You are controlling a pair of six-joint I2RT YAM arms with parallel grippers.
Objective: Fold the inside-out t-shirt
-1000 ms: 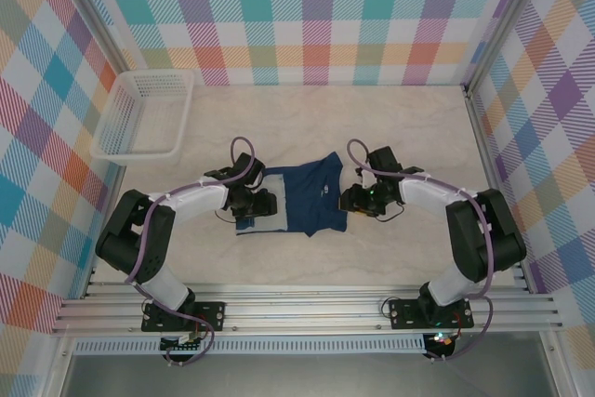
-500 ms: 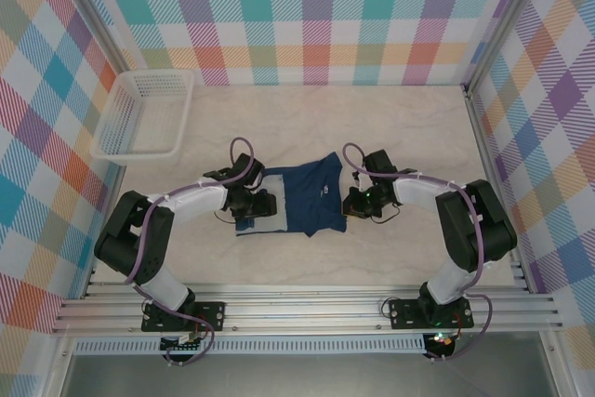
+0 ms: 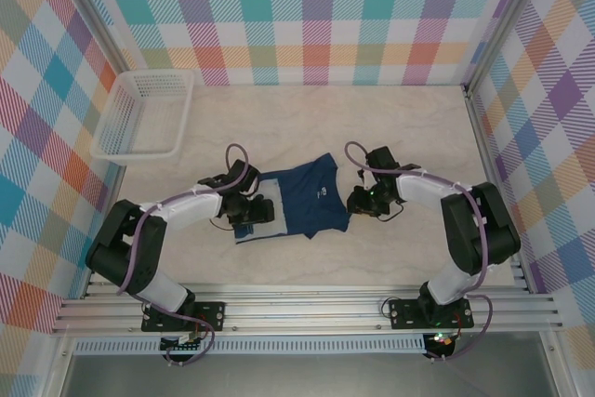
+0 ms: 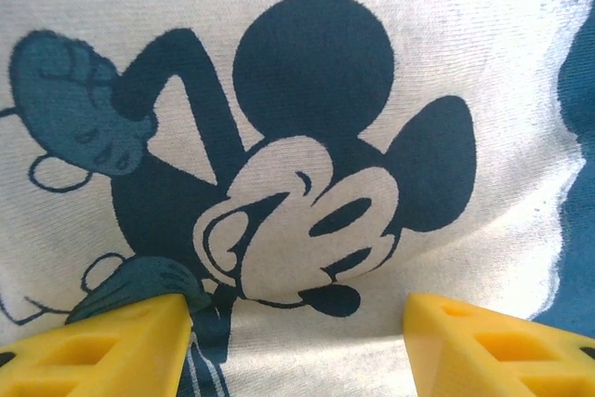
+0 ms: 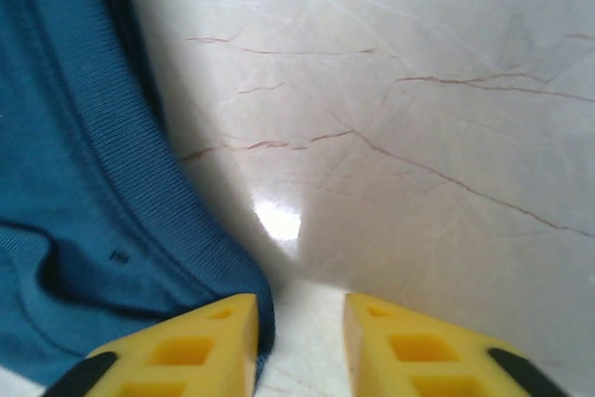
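- Navy t-shirt (image 3: 307, 194) lies flat mid-table (image 3: 400, 127), between the two grippers.
- Left gripper (image 4: 297, 346): fingers spread wide just over the shirt's pale patch with the mouse print (image 4: 297, 192), and fabric spans the whole gap.
- Right gripper (image 5: 299, 346): fingers slightly apart with bare table in the gap. The shirt's ribbed edge sits just beside one finger (image 5: 186, 352), nothing pinched.

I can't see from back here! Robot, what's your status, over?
Left gripper open above the print on the t-shirt. Right gripper slightly open at its right edge, holding nothing. Basket back left, out of the way.
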